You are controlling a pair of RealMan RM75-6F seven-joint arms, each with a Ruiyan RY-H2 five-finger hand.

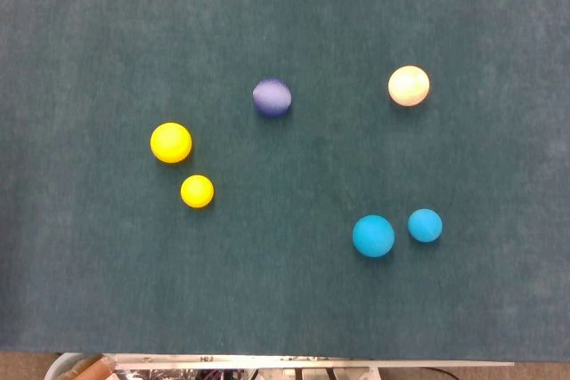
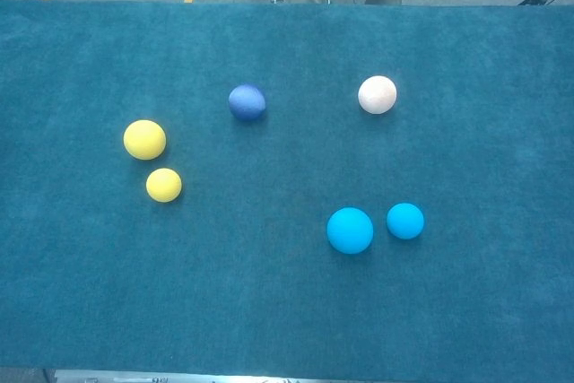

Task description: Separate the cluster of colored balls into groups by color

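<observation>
0 hands show; 6 balls lie untouched.

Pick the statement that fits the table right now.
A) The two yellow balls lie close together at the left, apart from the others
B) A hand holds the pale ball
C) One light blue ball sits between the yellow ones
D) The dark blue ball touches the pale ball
A: the larger yellow ball and the smaller yellow ball sit as a near pair at the left, with the rest well away; no hand shows in either view.
</observation>
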